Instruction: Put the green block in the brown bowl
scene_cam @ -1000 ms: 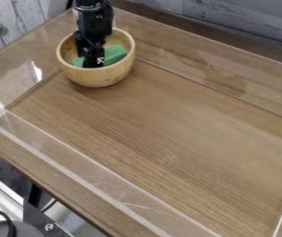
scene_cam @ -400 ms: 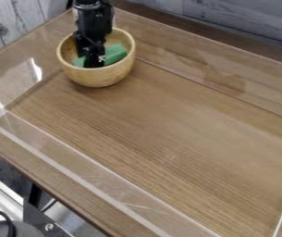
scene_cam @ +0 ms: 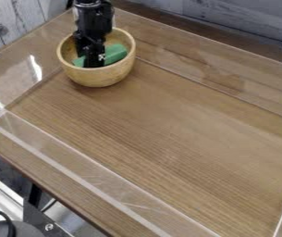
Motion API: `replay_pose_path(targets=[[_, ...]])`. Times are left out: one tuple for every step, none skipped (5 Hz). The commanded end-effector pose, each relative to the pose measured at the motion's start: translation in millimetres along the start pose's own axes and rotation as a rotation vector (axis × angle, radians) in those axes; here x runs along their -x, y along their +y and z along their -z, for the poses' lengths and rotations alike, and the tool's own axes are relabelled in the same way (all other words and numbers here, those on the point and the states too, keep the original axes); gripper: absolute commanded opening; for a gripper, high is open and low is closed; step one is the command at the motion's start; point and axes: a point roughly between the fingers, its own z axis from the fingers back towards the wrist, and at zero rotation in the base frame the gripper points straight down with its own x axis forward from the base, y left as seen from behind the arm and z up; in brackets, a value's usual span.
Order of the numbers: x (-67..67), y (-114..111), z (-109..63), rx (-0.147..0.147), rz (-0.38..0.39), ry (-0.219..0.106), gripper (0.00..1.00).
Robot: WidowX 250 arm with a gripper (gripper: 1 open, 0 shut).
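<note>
Seen from above and to one side: a wide wooden worktop with pale raised edges, mostly bare. At about eleven o'clock from the middle of the view, a round, thick-walled, light tan wooden bowl. Reaching almost straight down into that bowl, a black robot arm ending in a black claw, its tip low inside the bowl.

Inside the bowl, a small, flat, bright green bar-shaped block, visible as green patches either side of the claw, mostly toward three o'clock of the fingers and a sliver toward nine o'clock. Claw fully closed, apparently still clamped on the green block; exact contact hidden by the fingers, so the grip judged rather than plainly seen. Whether the block already rests on the bowl's floor or hangs just above it: cannot tell.

Task judged nearly complete, with only the release and withdrawal left.

Possible troubles from here:
- Block clinging to the fingers on opening and riding back up with the claw, ending outside the bowl.
- Block leaning on the curved inner wall after release and tipping, though likely staying inside given the thick rim.
- Fingers spreading against the bowl's wall, or the claw catching the rim on the way out, nudging or tilting the bowl toward the worktop's nearby edge at ten o'clock.
</note>
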Motion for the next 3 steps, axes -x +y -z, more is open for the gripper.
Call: replay_pose_path(targets=[[-5.5, 4, -29.7, -0.041, 0.037, -0.040, 0.00], [-11.6, 4, -32.3, -0.047, 0.039, -0.025, 0.00], [-18.4, 4, -34.3, -0.053, 0.042, -0.009, 0.00]])
